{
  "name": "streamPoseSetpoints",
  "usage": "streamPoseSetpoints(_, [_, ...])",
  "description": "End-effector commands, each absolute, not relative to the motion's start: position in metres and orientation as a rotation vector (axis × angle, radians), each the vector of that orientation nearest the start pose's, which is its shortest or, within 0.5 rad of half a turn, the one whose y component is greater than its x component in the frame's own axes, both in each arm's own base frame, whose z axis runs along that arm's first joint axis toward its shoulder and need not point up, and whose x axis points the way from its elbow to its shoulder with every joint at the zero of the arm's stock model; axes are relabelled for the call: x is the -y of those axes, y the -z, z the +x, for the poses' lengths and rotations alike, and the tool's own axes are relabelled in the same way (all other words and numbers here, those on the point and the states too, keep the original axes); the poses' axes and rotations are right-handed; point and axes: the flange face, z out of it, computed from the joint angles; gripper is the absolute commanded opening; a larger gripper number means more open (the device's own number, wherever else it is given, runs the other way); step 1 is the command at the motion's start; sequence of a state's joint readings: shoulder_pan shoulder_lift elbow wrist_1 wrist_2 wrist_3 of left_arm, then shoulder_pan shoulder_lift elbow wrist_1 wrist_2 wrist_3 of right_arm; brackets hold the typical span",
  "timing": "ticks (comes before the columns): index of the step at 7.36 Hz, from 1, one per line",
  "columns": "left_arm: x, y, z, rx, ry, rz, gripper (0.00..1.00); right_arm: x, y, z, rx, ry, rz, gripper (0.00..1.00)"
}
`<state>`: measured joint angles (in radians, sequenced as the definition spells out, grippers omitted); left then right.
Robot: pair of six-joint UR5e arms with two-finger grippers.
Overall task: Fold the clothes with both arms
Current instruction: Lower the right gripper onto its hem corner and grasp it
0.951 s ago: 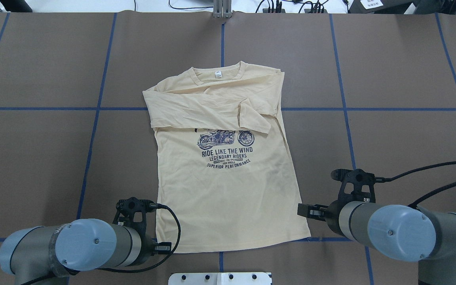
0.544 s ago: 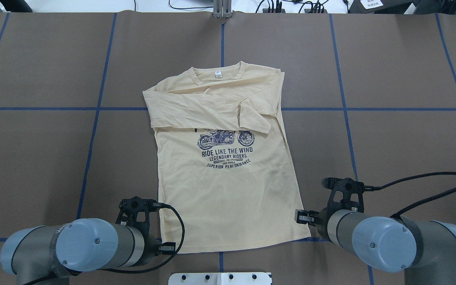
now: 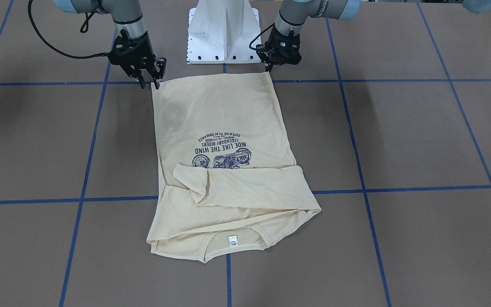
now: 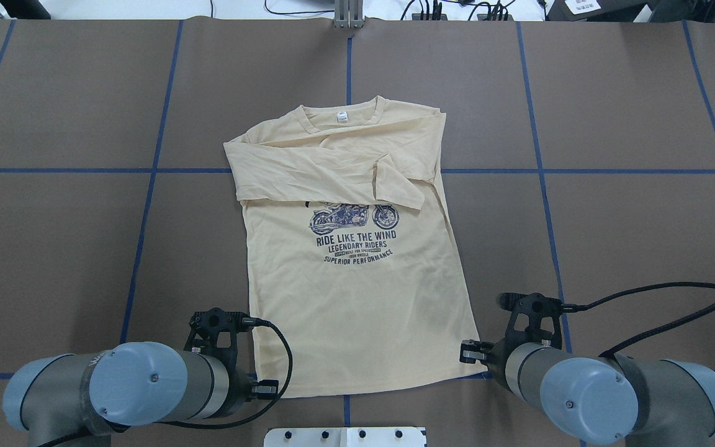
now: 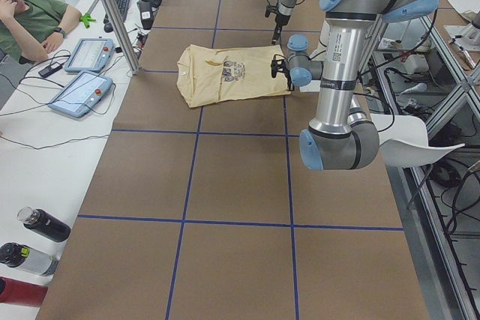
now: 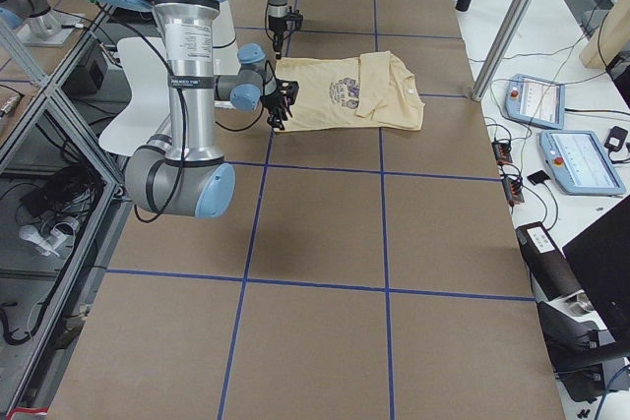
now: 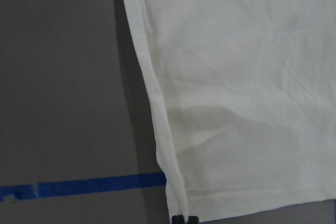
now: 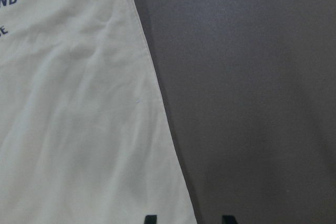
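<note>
Front-facing view: T-shirt [image 3: 224, 115], pale cream-yellow and long-sleeved, lies flat on the brown table [image 3: 399, 128]. Its hem is at the fingers and its collar at the far end from them. Both sleeves are folded across the chest.
- Right gripper [image 3: 150, 84]: fingers spread, tips astride one hem corner.
- Left gripper [image 3: 270, 67]: tips at the other hem corner.

Overhead view: a small white neck label [image 4: 342, 116] sits inside the collar. The navy motorcycle print [image 4: 354, 239] reads "RIDE LIKE THE WIND", and a sleeve covers its top edge. The lower body is smooth.

Left wrist view: fingertips [image 7: 184, 219] are drawn close together at the stitched hem corner. Whether any cloth lies between them cannot be told. A blue tape line [image 7: 94, 187] runs just beside them.

Right wrist view: fingertips [image 8: 150, 219] are well apart, one over cloth and one over bare table. The shirt's side edge runs down between them.

Side views: the shirt lies flat beyond both grippers.
</note>
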<state>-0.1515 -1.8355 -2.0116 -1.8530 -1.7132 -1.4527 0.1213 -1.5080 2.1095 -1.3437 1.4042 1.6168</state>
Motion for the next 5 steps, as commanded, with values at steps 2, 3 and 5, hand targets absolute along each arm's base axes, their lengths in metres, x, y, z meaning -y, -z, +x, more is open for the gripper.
streamPoseSetpoints(2, [0.1998, -0.2885, 0.5234, -0.996, -0.042, 0.003, 0.00, 0.2006, -0.3658, -0.4769, 0.804, -0.216, 0.208, 0.47])
streamPoseSetpoints(3, [0.2005, -0.2893, 0.5229, -0.995, -0.041, 0.004, 0.00, 0.2006, -0.3666, -0.4772, 0.802, -0.216, 0.208, 0.47])
streamPoseSetpoints(5, [0.2005, -0.2886, 0.5225, -0.996, -0.041, 0.004, 0.00, 0.1960, -0.3678, -0.4800, 0.800, -0.210, 0.214, 0.44])
